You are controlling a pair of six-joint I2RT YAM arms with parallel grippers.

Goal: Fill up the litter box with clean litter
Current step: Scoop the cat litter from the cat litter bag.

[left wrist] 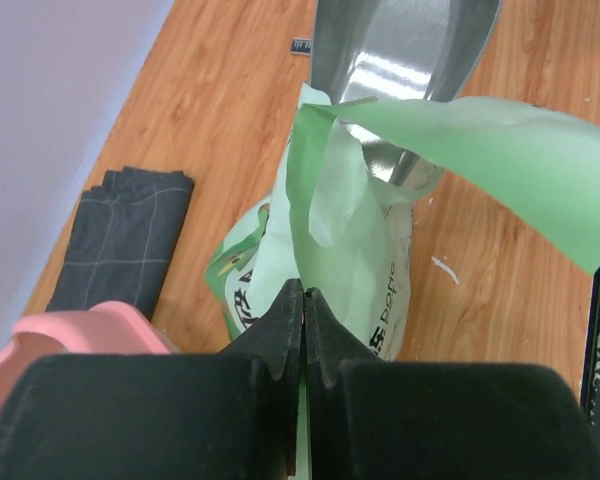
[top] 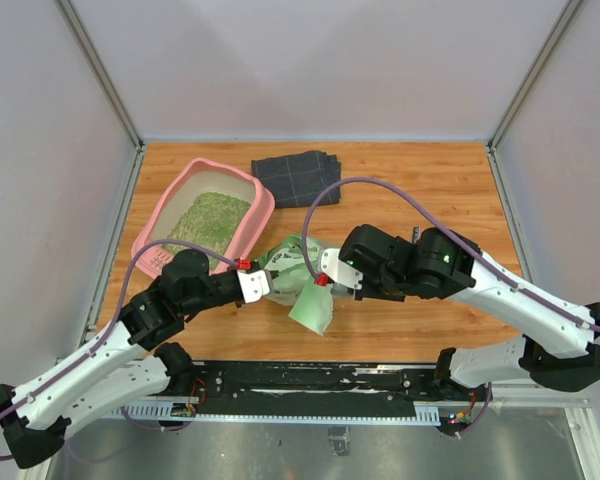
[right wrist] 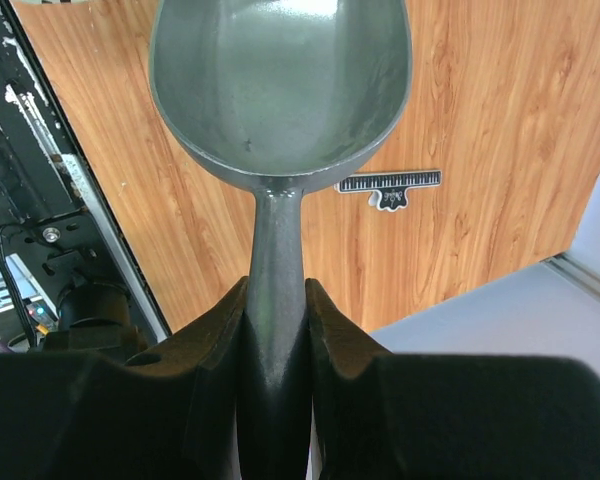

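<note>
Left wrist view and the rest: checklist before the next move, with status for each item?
1. Scoop grip: right fingers clamp the handle of the grey metal scoop. Ok.
2. Scoop bowl empty: no grains in it. Ok.
3. Bag hold: left fingers are shut on an edge of the green-and-white printed plastic bag. Ok.
4. Bag mouth open to the scoop: a green flap drapes across it. Cannot tell.
5. Pink plastic litter box is upright and holds greenish-tan litter. Ok.
6. Dark grey folded cloth lies beside the box, outside it. Ok.
</note>
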